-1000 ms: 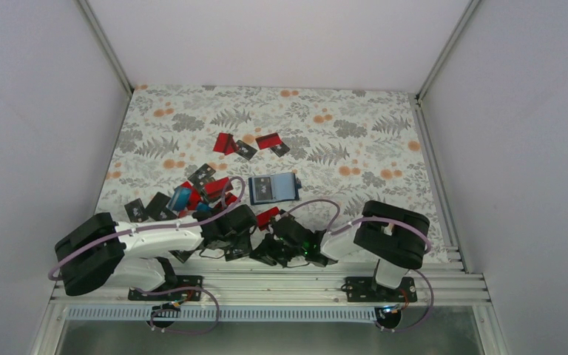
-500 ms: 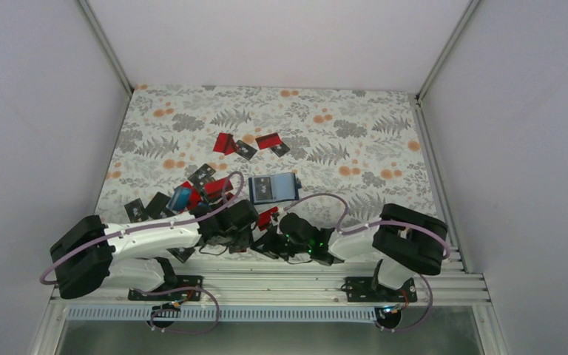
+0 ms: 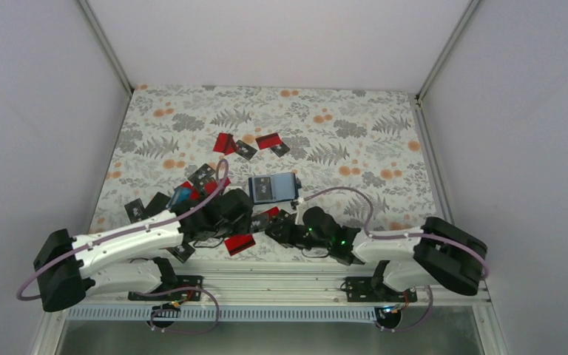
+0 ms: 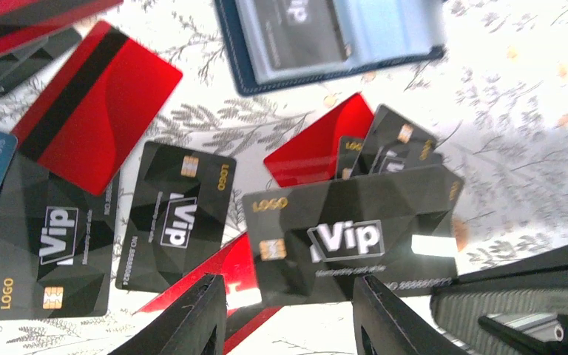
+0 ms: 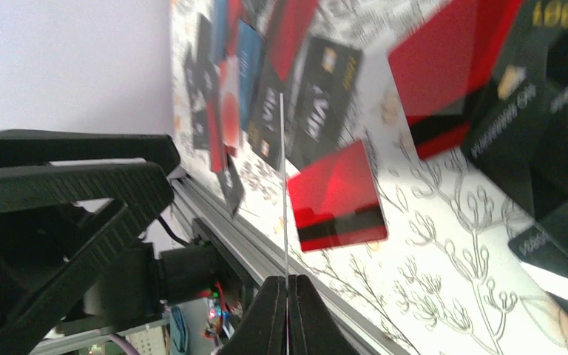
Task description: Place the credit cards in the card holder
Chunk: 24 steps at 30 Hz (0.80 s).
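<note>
Table: pale cloth printed with grey ferns and orange flowers.
Credit cards: a loose overlapping heap on the near left part of the table, black, red and teal; two red ones with black ends lie apart farther back.
Left gripper: low over the right end of the heap, jaws part open, clamping nothing; its fingers frame the held card without closing on it.
Red striped card: flat on the cloth, partly overlapping a black Vip card.
Red card: lying alone near the front edge, between the two grippers.
Held card: black, marked "Vip" and "LOGO", lifted off the cloth, broad face towards the left wrist camera.
Card holder: open flat just beyond both grippers, navy outside, lighter blue inside, touched by neither.
Slotted card: dark, sitting in the holder's left pocket.
Right gripper: fingertips pinched tight on the bottom edge of the held card, which shows edge-on as a thin line in the right wrist view.
</note>
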Tool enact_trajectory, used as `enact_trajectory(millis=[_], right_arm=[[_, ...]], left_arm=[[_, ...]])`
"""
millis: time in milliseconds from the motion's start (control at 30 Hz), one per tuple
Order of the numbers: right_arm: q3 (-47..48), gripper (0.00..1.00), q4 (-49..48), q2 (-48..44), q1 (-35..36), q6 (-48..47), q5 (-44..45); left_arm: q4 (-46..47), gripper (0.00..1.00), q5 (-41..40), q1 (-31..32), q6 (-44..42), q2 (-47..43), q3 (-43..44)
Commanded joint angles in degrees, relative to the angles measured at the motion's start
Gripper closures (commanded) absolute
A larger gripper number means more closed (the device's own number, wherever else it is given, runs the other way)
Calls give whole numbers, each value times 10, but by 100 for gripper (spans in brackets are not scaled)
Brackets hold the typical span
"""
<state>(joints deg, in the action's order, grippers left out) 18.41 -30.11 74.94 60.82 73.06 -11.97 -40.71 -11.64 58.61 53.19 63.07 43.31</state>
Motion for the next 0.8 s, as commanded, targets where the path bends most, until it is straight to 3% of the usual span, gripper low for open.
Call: enact_trajectory(millis=[0,133,367,567,767], right_arm=[[-13,96,28,-81,-48,-85,13],[2,96,69,-134,-100,-140,-20],[47,96,145,-173,-202,-263,-180],[64,96,152,-192,-283,-285,-316],[94,96,155,-201,-310,-289,-406]], left_arm=[[8,55,5,-26,-38,-36,21],[51,52,46,-66,-96,-71,23],[128,48,198,-162,-241,-106,34],[223,48,367,-237,-264,-131,6],[290,48,477,-286,-270,-131,-12]])
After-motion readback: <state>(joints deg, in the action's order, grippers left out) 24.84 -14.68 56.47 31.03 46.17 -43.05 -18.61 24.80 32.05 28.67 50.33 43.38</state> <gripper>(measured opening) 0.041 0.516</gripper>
